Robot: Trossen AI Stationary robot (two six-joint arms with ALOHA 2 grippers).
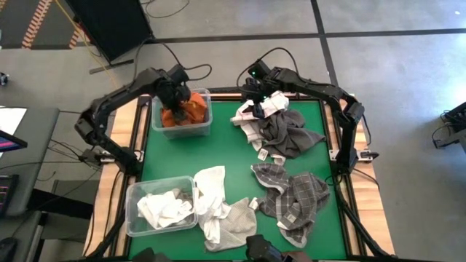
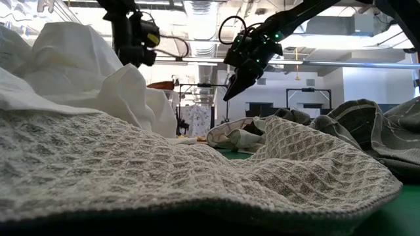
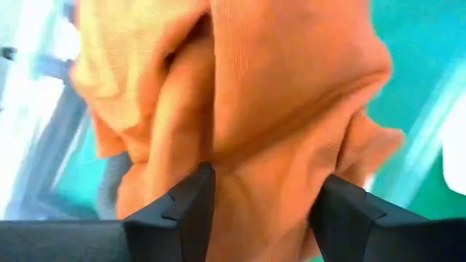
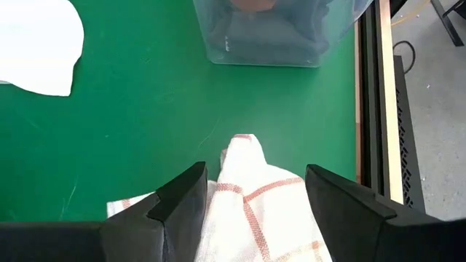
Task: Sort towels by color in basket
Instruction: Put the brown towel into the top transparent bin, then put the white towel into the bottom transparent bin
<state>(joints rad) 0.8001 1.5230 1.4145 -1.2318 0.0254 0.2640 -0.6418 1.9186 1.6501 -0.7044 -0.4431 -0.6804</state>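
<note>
Rust orange towels (image 1: 183,110) lie heaped in the clear far-left bin (image 1: 206,125). My left gripper (image 1: 179,93) hangs open just above them, and the orange cloth (image 3: 277,94) fills the view between its fingers (image 3: 262,182). My right gripper (image 1: 255,98) hovers open over a white towel with thin red checks (image 4: 255,204), which lies at the far edge of a dark grey towel pile (image 1: 287,132). In the low view this gripper (image 2: 231,88) is clear of the cloth. Grey-and-white checked towels (image 1: 295,195) lie near right. White towels (image 1: 162,209) sit in the near-left bin, and others (image 1: 212,195) lie beside it.
The near-left clear bin (image 1: 131,218) holds white cloth, and a cream towel (image 1: 237,222) lies on the near edge. Bare green mat (image 1: 218,149) shows between the two bins and the piles. Wooden rails (image 1: 331,131) border the table.
</note>
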